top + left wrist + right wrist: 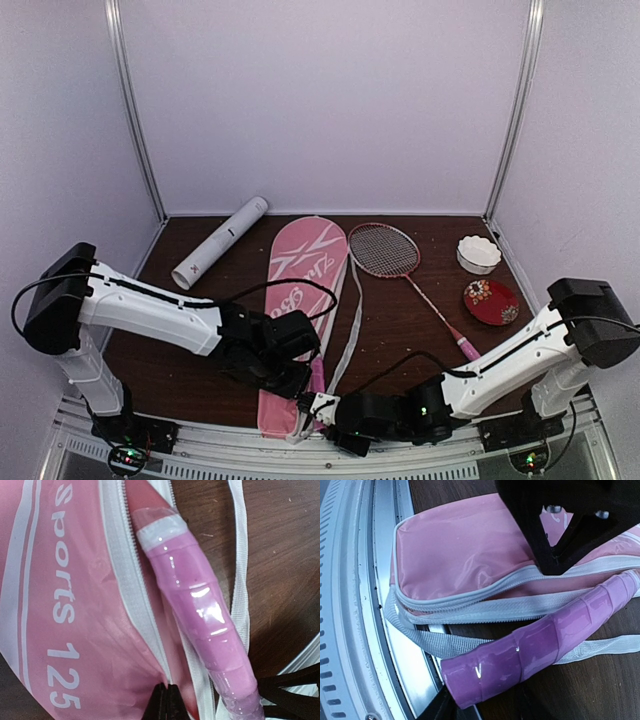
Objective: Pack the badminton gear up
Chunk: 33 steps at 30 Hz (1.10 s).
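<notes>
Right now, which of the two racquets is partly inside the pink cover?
The near racquet, its head hidden within the cover; the far racquet lies wholly uncovered.

Racquet handle [200,615]: frame end hidden inside cover [75,605]. Left claw [166,702]: tips only, rest cut off. Right claw [465,700]: fingers mostly outside the picture, grip on handle unclear. Shuttlecocks [478,253]: none in sight.

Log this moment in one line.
left fingers: shut at zip of pink racquet-shaped cover | right fingers: closing on pink taped racquet handle | handle protruding from cover
</notes>
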Tool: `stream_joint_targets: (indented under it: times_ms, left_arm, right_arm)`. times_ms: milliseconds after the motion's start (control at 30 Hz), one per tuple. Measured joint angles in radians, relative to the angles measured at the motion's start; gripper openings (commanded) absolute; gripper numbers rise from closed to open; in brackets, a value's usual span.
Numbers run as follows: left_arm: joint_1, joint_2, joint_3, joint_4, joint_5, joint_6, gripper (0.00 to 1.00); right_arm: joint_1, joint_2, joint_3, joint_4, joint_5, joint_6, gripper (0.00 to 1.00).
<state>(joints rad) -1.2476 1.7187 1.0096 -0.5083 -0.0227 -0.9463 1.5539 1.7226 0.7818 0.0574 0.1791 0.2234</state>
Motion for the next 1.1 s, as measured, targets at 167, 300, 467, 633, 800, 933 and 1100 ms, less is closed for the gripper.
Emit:
stream_joint_targets:
  times_ms: [167,300,467,633,800,933,1100]
  left_arm:
    - [0.0,-0.053,-0.016,0.006,0.0,0.002,0.0]
    - [0.0,-0.136,-0.045,0.022,0.004,0.01,0.0]
    - [0.0,-0.195,-0.073,0.06,0.024,0.026,0.0]
    - [0.011,-0.204,-0.112,0.106,0.054,0.045,0.0]
    - [0.024,-0.204,-0.123,0.127,0.076,0.073,0.0]
    - [0.028,-0.211,-0.133,0.147,0.089,0.086,0.0]
    - [0.032,-0.229,-0.147,0.153,0.097,0.091,0.0]
  right_arm:
    - [0.001,-0.008,0.0,0.011,0.001,-0.01,0.35]
    - [0.006,-0.019,0.0,0.025,0.003,-0.016,0.34]
    - [0.009,-0.019,0.005,0.03,0.006,-0.024,0.29]
    - [0.013,-0.019,0.026,0.04,0.011,-0.035,0.2]
    - [0.016,-0.019,0.035,0.05,0.026,-0.045,0.1]
    - [0.018,-0.018,0.037,0.061,0.031,-0.061,0.05]
    - [0.018,0.009,0.065,0.058,0.031,-0.07,0.04]
